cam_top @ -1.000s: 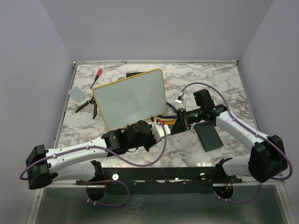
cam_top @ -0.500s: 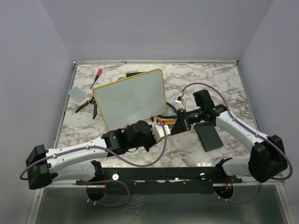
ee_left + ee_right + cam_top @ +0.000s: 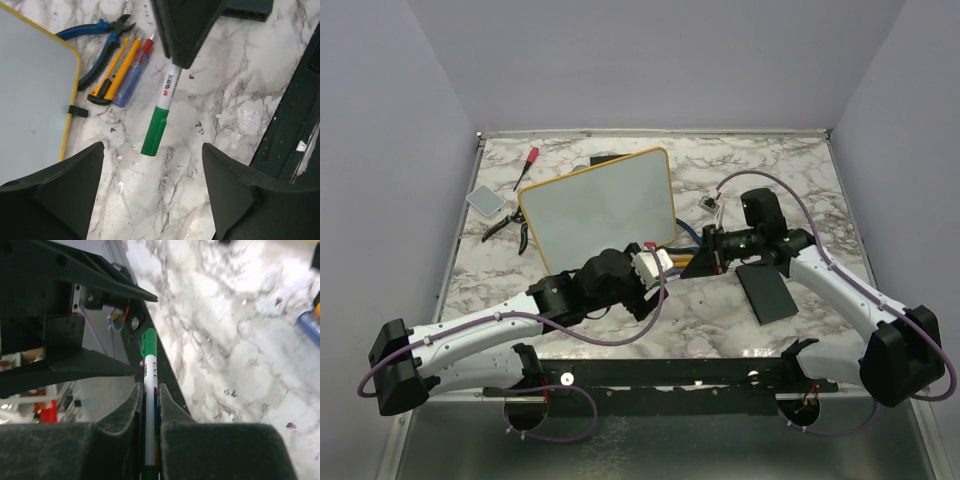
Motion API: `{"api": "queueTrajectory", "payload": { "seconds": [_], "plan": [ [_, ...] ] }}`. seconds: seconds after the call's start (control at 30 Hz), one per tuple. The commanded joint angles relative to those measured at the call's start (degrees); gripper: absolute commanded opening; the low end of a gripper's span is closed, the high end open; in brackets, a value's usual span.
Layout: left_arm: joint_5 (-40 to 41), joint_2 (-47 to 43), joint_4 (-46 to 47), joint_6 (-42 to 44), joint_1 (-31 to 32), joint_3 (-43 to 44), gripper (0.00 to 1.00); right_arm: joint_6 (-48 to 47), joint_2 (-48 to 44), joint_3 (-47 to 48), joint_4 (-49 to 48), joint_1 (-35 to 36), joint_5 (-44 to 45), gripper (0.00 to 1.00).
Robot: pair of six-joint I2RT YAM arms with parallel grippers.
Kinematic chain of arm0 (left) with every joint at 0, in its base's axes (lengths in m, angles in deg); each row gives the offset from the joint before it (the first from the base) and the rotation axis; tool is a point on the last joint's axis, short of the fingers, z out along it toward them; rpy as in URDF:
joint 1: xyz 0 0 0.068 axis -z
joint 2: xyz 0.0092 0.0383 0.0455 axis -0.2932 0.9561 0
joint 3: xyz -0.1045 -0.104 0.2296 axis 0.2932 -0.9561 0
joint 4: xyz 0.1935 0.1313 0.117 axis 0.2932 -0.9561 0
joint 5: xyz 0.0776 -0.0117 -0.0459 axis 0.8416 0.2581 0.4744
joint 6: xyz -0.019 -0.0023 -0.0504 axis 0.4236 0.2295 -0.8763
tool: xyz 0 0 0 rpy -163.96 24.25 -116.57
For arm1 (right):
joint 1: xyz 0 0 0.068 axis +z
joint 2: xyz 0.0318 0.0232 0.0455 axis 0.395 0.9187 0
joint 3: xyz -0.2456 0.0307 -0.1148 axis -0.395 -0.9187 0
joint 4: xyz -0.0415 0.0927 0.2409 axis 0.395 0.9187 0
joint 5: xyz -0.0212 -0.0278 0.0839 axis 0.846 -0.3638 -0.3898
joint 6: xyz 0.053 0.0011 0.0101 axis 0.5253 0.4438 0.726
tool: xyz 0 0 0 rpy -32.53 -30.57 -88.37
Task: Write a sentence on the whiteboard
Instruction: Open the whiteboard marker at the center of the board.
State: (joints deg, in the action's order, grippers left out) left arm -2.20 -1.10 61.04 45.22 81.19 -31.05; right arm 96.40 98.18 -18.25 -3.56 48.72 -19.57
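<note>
The right gripper grasps the marker while the released left gripper, at its 9 o'clock, should centre on the green cap, clamp squarely and pull straight off.

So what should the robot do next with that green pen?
Probably close the left fingers on the green plastic cap and pull it off. The right fingers clamp the white marker pen, its cap is still on, and the yellow-framed whiteboard is blank.
</note>
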Motion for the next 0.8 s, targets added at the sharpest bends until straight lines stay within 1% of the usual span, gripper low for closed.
{"api": "queueTrajectory", "payload": {
  "seconds": [0.0,0.07,0.1,0.17,0.27,0.33,0.4,0.47,0.63,0.77],
  "plan": [
    [-2.84,-4.27,4.75,-6.02,-5.42,1.17,0.81,6.24,-5.36,-2.42,-13.26,0.34,8.56,0.01],
    [-5.86,-5.92,8.07,-9.75,-7.42,1.23,0.82,8.95,-7.05,-3.73,-18.51,0.36,11.54,0.01],
    [-6.13,-6.75,10.0,-11.73,-8.09,1.23,0.82,10.82,-7.88,-4.64,-21.61,0.37,12.81,0.01],
    [-4.02,-8.22,14.01,-16.44,-9.14,1.14,0.84,13.67,-9.72,-6.56,-29.11,0.37,14.97,0.01],
    [3.22,-10.32,21.71,-25.74,-10.3,0.76,0.86,17.88,-13.31,-10.54,-40.87,0.39,18.48,0.01],
    [8.87,-11.54,26.61,-32.04,-10.72,-0.3,0.91,19.67,-15.43,-13.41,-48.59,0.36,20.77,0.01],
    [13.49,-11.96,29.39,-37.59,-11.1,-0.69,0.96,20.46,-16.79,-15.27,-54.5,0.34,23.02,0.01],
    [16.18,-11.62,30.54,-42.72,-11.33,-0.34,0.99,20.79,-16.98,-15.81,-58.5,0.39,24.93,0.01],
    [20.78,-9.65,31.94,-53.47,-11.39,0.45,0.99,23.02,-15.69,-15.77,-67.5,0.46,26.44,0.01],
    [20.5,-8.89,41.56,-57.09,-11.48,-2.49,0.99,23.38,-14.86,-15.11,-70.45,0.79,27.99,0.01]
  ]
}}
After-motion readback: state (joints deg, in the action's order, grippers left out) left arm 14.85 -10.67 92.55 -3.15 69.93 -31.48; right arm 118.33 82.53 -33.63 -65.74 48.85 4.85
